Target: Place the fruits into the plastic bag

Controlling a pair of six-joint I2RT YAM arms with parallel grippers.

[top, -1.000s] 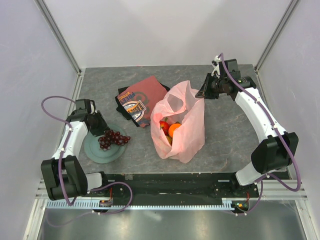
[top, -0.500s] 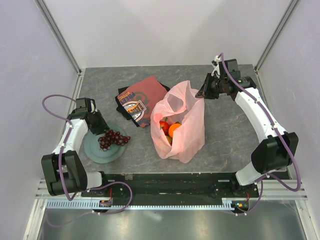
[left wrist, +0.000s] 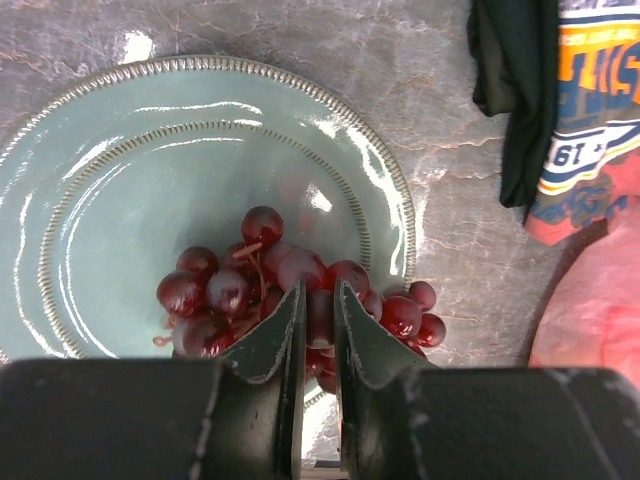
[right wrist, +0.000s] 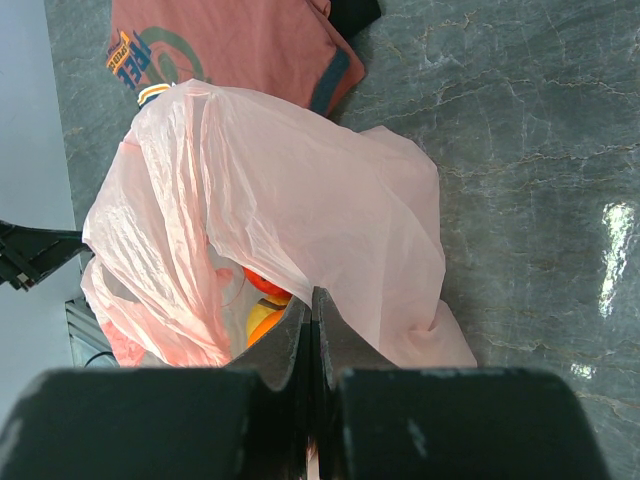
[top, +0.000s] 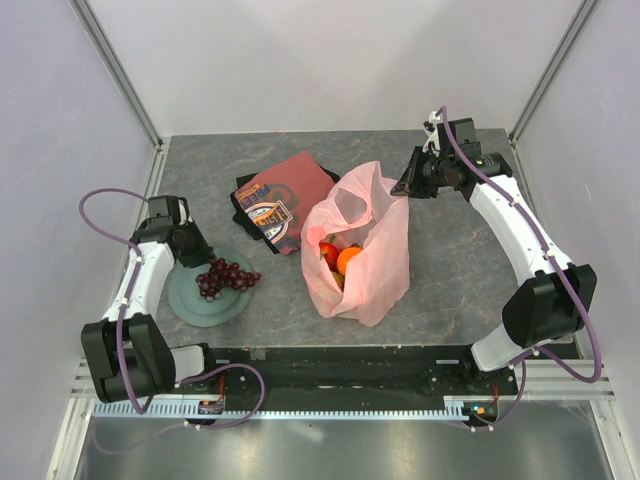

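Gripping the grapes point(left wrist: 280, 275) on the plate point(left wrist: 120, 180), the left tool point(left wrist: 319, 300) is nearly closed; right tool point(right wrist: 311, 305) pinches plastic bag point(right wrist: 300, 200); cloth point(left wrist: 590, 120) shows "GT".

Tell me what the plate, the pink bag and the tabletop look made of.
Plate: probably glazed ceramic, pale green, with glossy highlights and a beaded rim.
Plastic bag: thin translucent pink film, finely crinkled.
Tabletop: grey veined stone, or a laminate imitating it, with a sheen.

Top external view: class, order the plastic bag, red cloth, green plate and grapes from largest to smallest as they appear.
1. plastic bag, clearly the largest.
2 and 3. red cloth and green plate look about alike. The bag overlaps the cloth's edge, so I won't rank them.
4. grapes, the smallest.
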